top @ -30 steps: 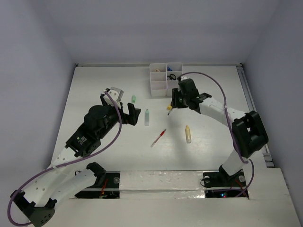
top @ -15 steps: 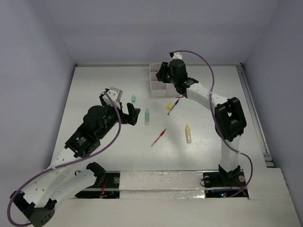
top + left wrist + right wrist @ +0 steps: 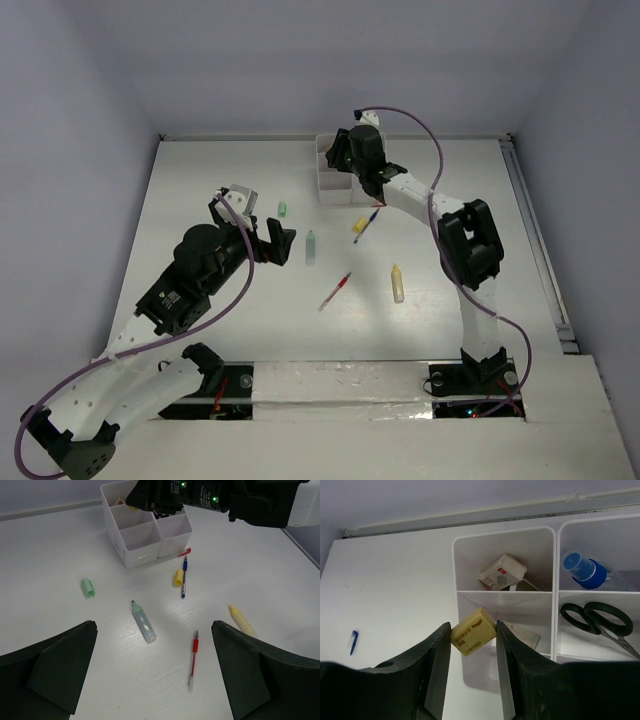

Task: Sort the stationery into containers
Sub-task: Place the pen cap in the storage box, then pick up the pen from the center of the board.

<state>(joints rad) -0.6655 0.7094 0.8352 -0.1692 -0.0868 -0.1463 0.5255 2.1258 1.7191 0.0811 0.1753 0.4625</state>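
The right claw (image 3: 472, 636) is clamped on a yellow eraser (image 3: 470, 630), one finger pressed to each side, and holds it tilted above the white organizer tray (image 3: 505, 591), over the left part of a middle compartment where a pale eraser (image 3: 524, 633) already lies. The compartment beyond that one holds a white eraser with a red label (image 3: 502, 572). To the right, black scissors (image 3: 599, 622) lie in one cell and a blue-capped item (image 3: 585, 570) in the cell behind it. The tray stands at the far side of the counter (image 3: 200, 180), with the right arm stretched out over it. The left claw (image 3: 258, 221) hangs above the counter's left half with its fingers spread wide and nothing between them. Loose on the counter below and ahead of it lie a pale-green marker (image 3: 143, 624), a small green cap (image 3: 88, 587), a blue pen (image 3: 184, 577) just beside a yellow cap (image 3: 178, 577), a red pen (image 3: 193, 657), and a cream marker tube (image 3: 241, 621) well apart to the right.
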